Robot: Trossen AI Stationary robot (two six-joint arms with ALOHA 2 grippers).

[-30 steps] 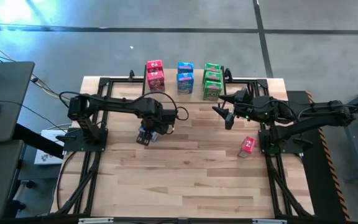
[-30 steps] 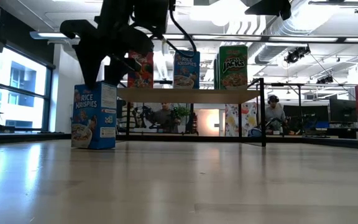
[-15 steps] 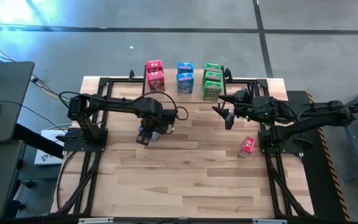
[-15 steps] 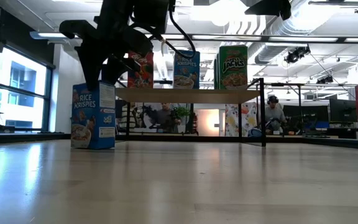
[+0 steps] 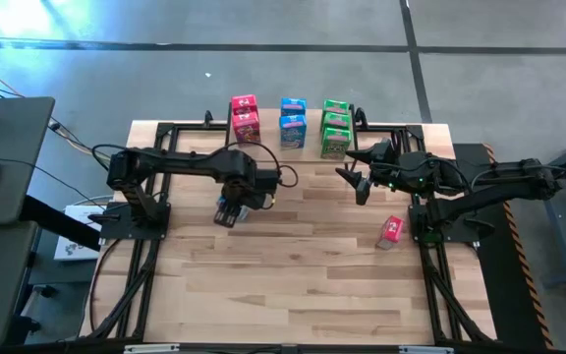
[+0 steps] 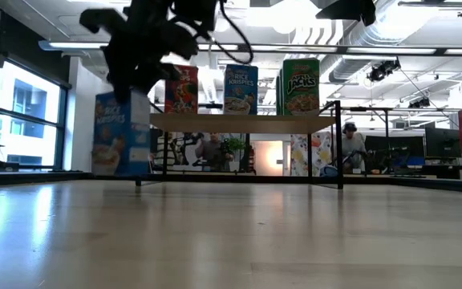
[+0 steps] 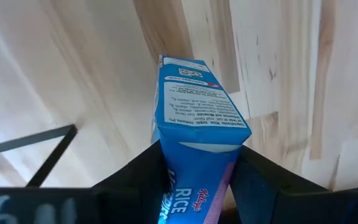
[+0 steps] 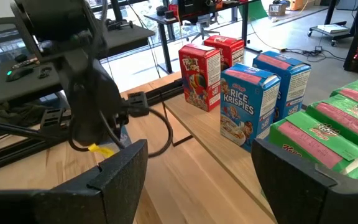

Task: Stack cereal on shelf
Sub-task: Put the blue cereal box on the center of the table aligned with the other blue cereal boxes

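Observation:
My left gripper (image 5: 229,208) points down and is shut on a blue Rice Krispies cereal box (image 6: 123,132), which hangs just above the table left of the shelf (image 6: 247,123). On the shelf stand red (image 5: 246,118), blue (image 5: 293,123) and green (image 5: 335,128) cereal boxes, upright on their bottom ends. Another red box (image 5: 391,229) stands on the table near the right arm's base. My right gripper (image 5: 360,182) hovers open in front of the green boxes, with nothing between its fingers. My left gripper pinches the blue box near its top end (image 7: 173,162) between its two fingers, which lie on two opposite sides. The fingers come from above, pointing down. The box hangs upright below them, its bottom clear of the table.
Black metal frames (image 5: 150,197) carry the arms at the table's left and right edges. The table's near half is bare wood (image 5: 283,285). A person (image 6: 351,144) sits in the room beyond the shelf.
My left gripper has gone up with the blue box. The box stood on the table a second ago and is now lifted clear of it, still upright.

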